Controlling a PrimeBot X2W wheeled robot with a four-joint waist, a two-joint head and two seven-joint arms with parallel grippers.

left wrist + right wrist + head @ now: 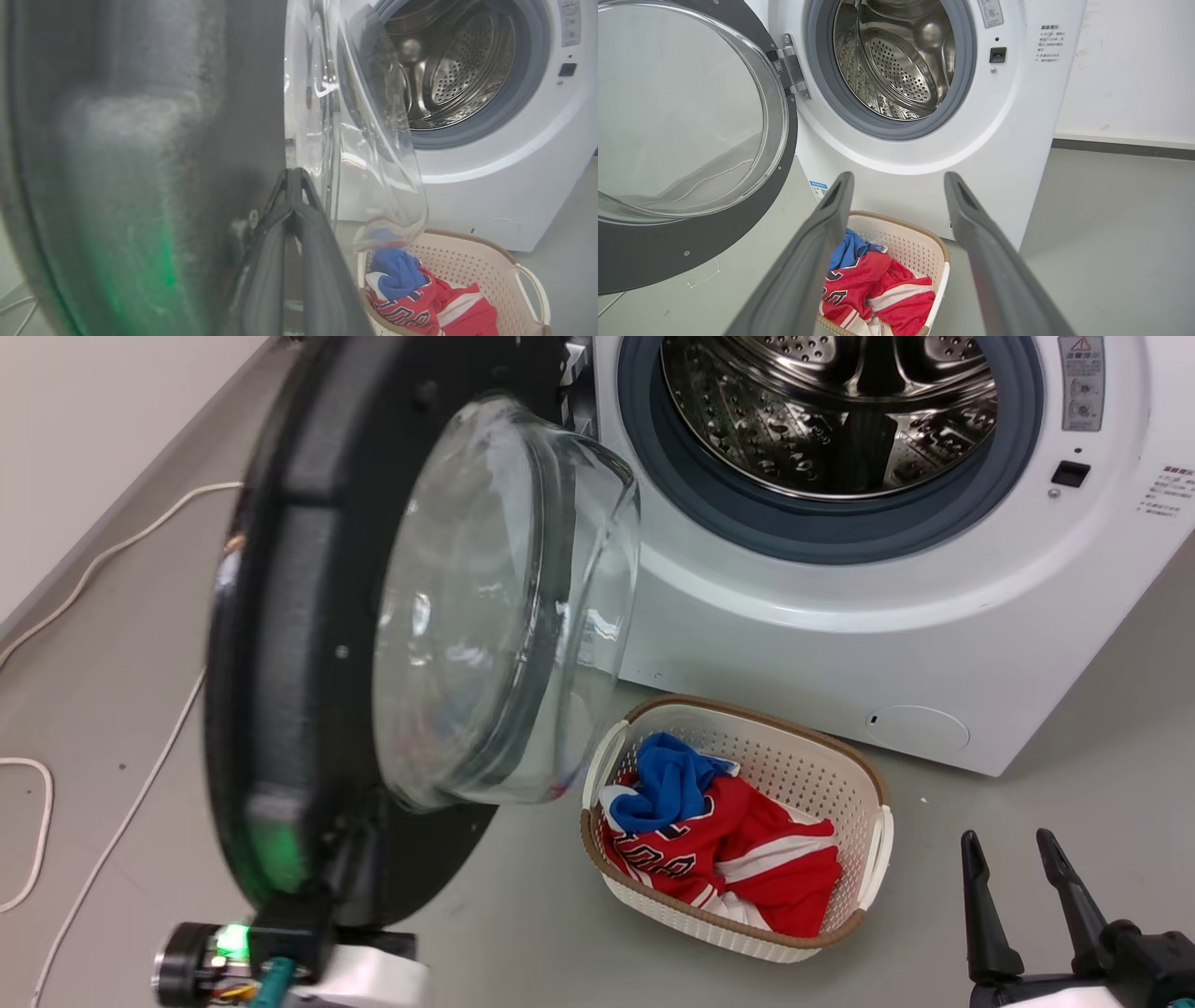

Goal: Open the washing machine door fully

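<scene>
While its round opening stands uncovered, the white washing machine [840, 644] sits on the grey floor [1102, 775], with its steel drum [831, 420] and grey gasket [822, 537] in plain sight. The washing machine door [299, 644] is swung out from its hinge at the left of the opening. It is nearly edge-on to the head camera, and its clear glass bowl [495, 607] bulges toward the machine. In front of the machine, just right of the door's lower edge, stands a white laundry basket [794, 765]. It holds a red garment [747, 859] with a blue one [667, 784] on top. The left gripper [293, 175] lies against the door's black inner face beside the bowl, its fingers [324, 261] closed with the tips meeting. The right gripper [1008, 835] hovers low at the right, apart from basket and machine, its fingers [817, 242] spread wide.
</scene>
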